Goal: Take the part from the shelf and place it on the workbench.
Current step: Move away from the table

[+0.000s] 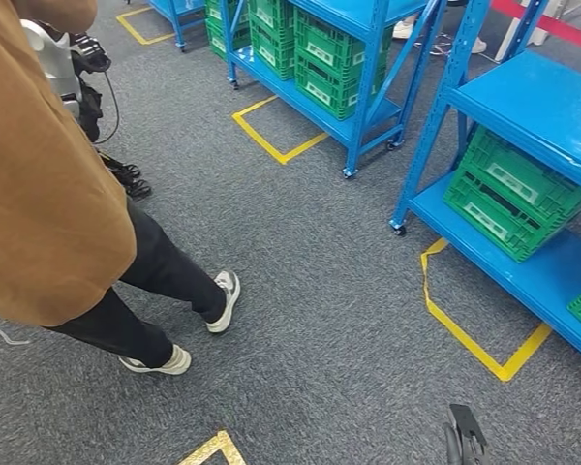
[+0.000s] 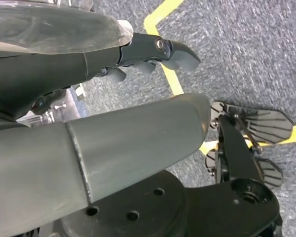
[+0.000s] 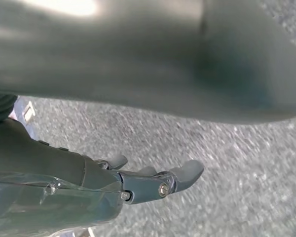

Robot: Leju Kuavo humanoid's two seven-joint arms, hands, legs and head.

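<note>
Facing blue shelf, green crates

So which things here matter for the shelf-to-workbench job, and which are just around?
Job:
- blue shelf on the right, holding green crates
- second blue shelf, also stacked with green crates
- left hand and right hand, both holding nothing

Around:
- person in a brown top
- yellow floor tape

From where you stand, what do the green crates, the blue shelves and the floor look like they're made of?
Crates: likely molded plastic, with gridded walls and a matte green finish. Shelves: probably painted steel, smooth glossy blue with punched uprights. Floor: looks like low-pile grey carpet, speckled and fibrous.
</note>
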